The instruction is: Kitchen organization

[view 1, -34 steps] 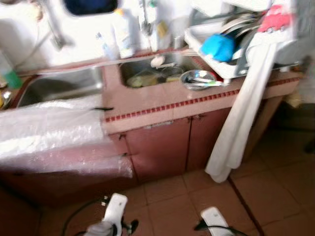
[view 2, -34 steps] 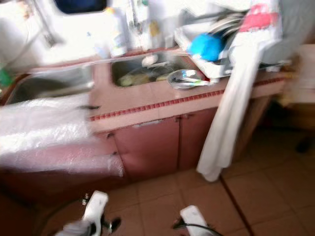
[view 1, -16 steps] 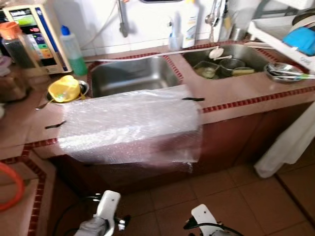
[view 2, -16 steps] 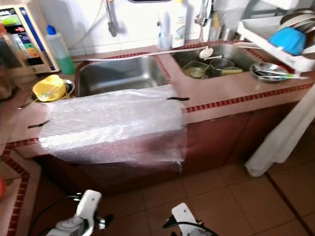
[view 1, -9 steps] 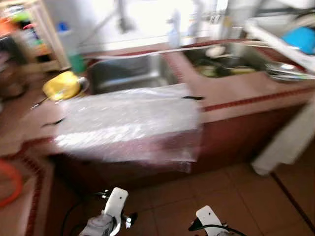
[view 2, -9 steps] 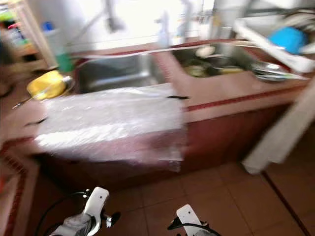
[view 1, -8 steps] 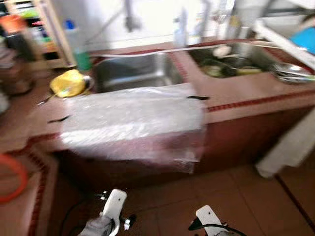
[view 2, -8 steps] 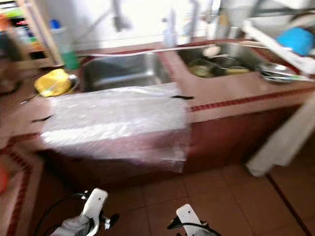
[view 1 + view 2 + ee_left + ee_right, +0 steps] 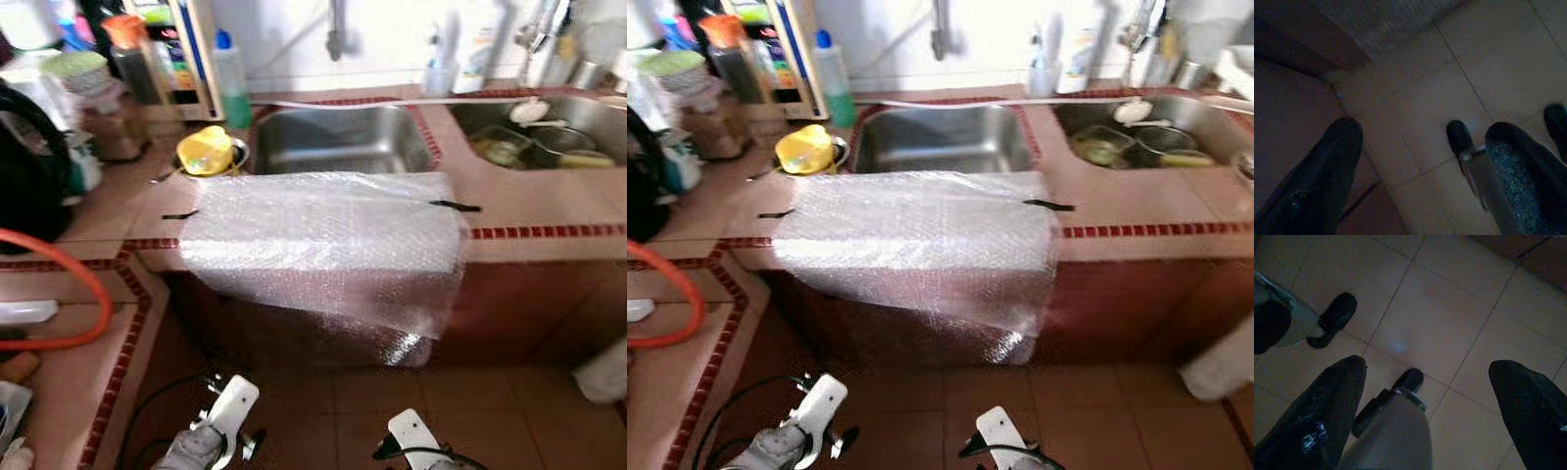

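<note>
Bubble wrap over the bench edge

Clear bubble wrap drapes over the pink tiled bench before the steel sink, a yellow cup beside. Left gripper and right gripper hang low, fingers apart, above the floor.

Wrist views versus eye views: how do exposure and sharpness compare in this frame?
Both wrist views are dark, showing floor tiles between open fingers; both eye views are bright, the wall behind the sink blown out, the bubble wrap slightly soft.
</note>
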